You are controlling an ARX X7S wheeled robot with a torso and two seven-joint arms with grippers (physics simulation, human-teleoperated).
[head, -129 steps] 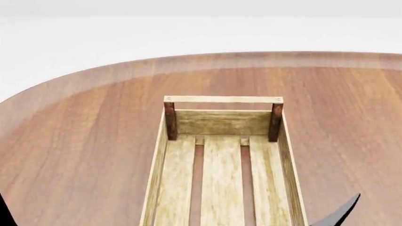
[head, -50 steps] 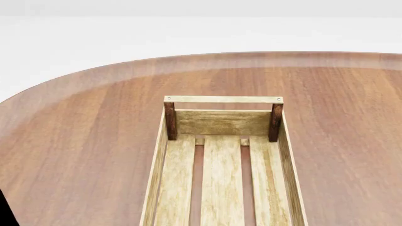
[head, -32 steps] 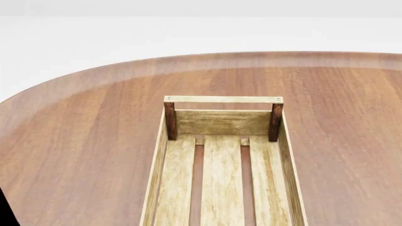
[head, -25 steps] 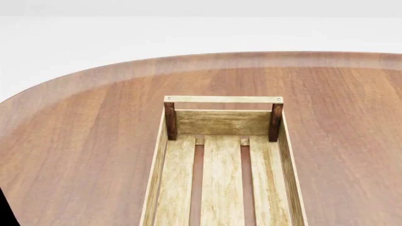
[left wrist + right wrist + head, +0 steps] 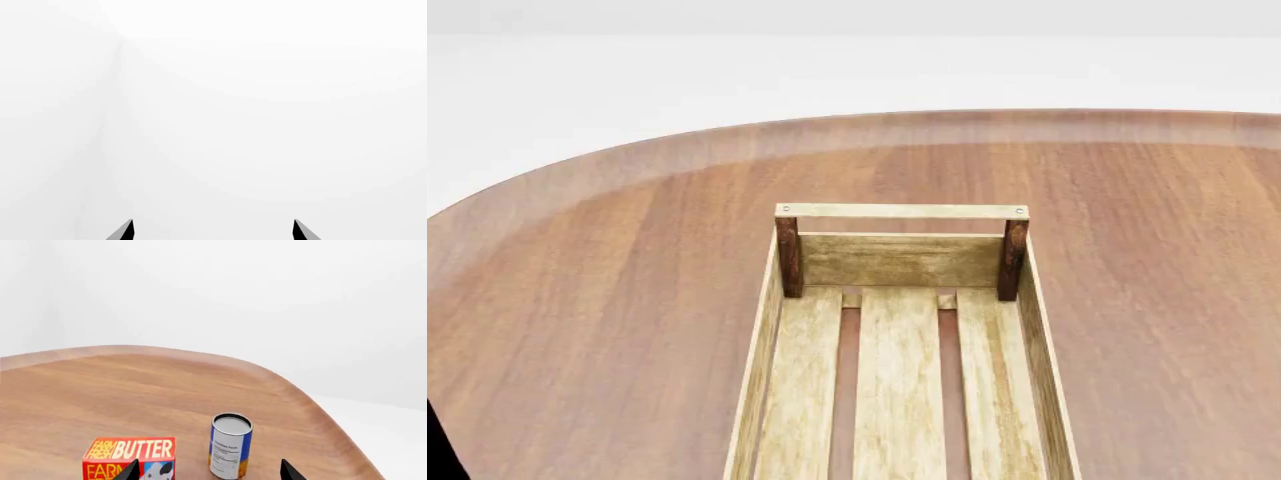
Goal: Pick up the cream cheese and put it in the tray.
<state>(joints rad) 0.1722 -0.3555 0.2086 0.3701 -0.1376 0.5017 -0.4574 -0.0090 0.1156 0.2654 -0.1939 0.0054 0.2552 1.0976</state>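
Right wrist view showed the right gripper [image 5: 209, 475], fingertips spread, with a butter box [image 5: 130, 458] by one tip and an upright can [image 5: 230, 445] between the tips on the table [image 5: 133, 390]. The left gripper [image 5: 213, 232] was also seen spread, facing blank white. The cream cheese was not seen anywhere; the tray [image 5: 901, 260] was seen empty in the head view.

1 tray [image 5: 901, 212] – 1 table [image 5: 601, 280] – 1 butter box [image 5: 130, 456] – 1 can [image 5: 230, 446].
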